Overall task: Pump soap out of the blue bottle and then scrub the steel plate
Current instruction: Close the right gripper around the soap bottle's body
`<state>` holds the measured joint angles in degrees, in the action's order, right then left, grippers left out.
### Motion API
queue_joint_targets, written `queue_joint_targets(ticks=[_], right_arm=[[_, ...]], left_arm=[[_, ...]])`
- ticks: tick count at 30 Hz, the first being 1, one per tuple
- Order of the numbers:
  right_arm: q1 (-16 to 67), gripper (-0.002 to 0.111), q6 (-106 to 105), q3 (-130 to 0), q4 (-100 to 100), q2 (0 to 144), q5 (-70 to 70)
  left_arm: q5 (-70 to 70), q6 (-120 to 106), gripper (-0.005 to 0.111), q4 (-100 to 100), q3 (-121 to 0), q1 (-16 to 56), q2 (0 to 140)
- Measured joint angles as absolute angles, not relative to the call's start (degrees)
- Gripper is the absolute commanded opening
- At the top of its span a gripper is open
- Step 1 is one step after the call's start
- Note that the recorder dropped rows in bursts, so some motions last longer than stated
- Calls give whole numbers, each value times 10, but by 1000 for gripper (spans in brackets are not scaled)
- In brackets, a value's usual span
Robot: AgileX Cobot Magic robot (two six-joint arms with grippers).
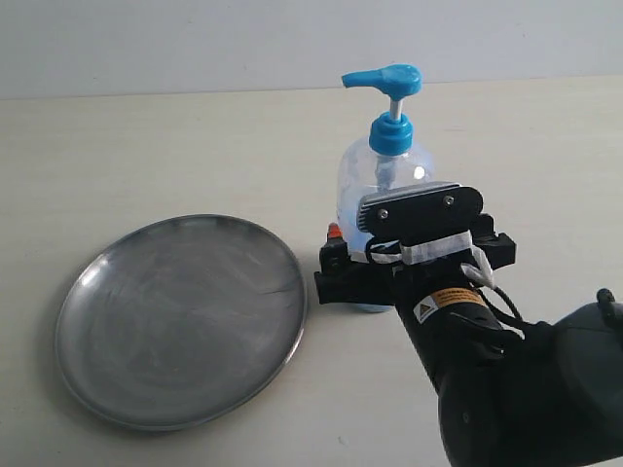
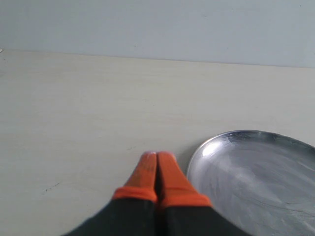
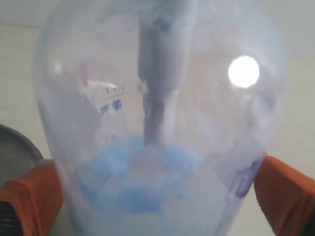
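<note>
steel plate: we are seeing brushed grey metal, dully shining.
blue bottle: we are seeing clear glossy plastic; its pump head is looking smooth, opaque.
table: we are finding it pale, matt, smooth.
soap: we are seeing it creamy, opaque.

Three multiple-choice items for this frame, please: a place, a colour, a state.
1. In the exterior view, the steel plate lies: A) left of the blue bottle B) right of it C) under it.
2. The pump head is: A) white B) blue C) red.
3. The left gripper is: A) shut, empty B) wide open C) shut on the plate.
Answers: 1 A, plate sits apart on the left; 2 B, bright blue top; 3 A, orange fingertips meet with nothing between.
</note>
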<state>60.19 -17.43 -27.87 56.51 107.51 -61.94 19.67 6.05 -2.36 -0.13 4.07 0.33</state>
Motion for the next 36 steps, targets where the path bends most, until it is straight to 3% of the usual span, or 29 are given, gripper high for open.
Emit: queue_joint_targets(ticks=[21, 29, 31, 33, 34, 36], right_arm=[[602, 104, -174, -359, 617, 1141, -691], [548, 103, -156, -363, 568, 1147, -692], [538, 94, -153, -367, 545, 1148, -688], [535, 74, -154, -371, 532, 1148, -686], [534, 62, -159, -373, 528, 1148, -686], [533, 25, -168, -373, 517, 1148, -686]], left_arm=[[197, 61, 0, -24, -1, 41, 3], [197, 61, 0, -24, -1, 41, 3], [197, 61, 0, -24, -1, 41, 3], [197, 61, 0, -24, -1, 41, 3], [197, 61, 0, -24, -1, 41, 3], [197, 61, 0, -24, -1, 41, 3]])
